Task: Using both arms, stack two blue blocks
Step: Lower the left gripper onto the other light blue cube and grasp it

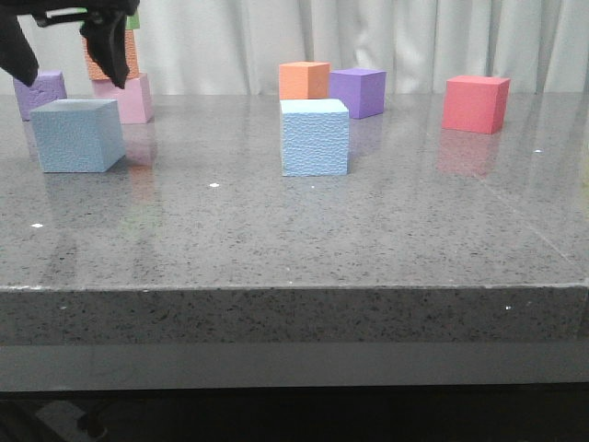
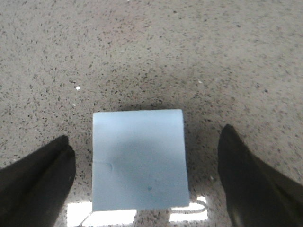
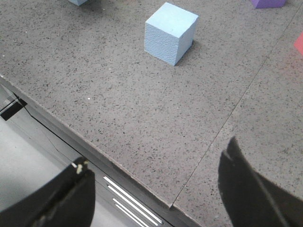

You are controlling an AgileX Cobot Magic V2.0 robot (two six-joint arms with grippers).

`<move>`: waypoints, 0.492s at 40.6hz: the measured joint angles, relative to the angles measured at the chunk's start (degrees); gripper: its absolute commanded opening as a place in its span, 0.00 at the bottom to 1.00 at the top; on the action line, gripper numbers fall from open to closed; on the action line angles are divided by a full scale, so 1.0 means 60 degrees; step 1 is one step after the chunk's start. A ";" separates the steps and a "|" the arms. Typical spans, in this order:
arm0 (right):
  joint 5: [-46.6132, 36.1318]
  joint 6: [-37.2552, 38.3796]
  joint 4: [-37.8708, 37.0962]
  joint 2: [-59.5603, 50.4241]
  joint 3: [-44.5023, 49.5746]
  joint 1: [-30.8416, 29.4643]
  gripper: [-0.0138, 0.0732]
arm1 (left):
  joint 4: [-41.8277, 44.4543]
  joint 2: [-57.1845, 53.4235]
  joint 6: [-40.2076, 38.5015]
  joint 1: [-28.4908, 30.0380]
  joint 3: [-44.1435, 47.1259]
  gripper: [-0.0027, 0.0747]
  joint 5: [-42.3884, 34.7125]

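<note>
Left claw (image 1: 72, 57) held open above the left blue block (image 1: 77, 135); right claw (image 3: 156, 194) open over the counter (image 1: 368, 230) edge.

The left block is seen on the counter at far left, below and between the spread fingers (image 2: 38, 184), not touched. The second blue block (image 1: 315, 137) is seen mid-counter, well apart from the first. In the right wrist view it lies well ahead of the right claw, untouched. No stack is formed yet.
</note>
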 measured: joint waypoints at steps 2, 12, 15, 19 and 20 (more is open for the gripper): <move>0.0000 0.0000 0.0000 0.0000 0.0000 0.0000 0.79 | 0.0023 0.0148 -0.0174 0.0000 -0.0047 0.81 0.0000; 0.0000 0.0000 0.0000 0.0000 0.0000 0.0000 0.79 | -0.0168 0.0571 -0.0370 0.0094 -0.0141 0.81 0.0021; 0.0000 0.0000 0.0000 0.0000 0.0000 0.0000 0.79 | -0.0183 0.0727 -0.0391 0.0094 -0.0141 0.81 0.0021; 0.0000 0.0000 0.0000 0.0000 0.0000 0.0000 0.79 | -0.0183 0.0962 -0.0409 0.0094 -0.0141 0.81 0.0021; 0.0000 0.0000 0.0000 0.0000 0.0000 0.0000 0.79 | -0.0183 0.0998 -0.0409 0.0094 -0.0141 0.81 0.0021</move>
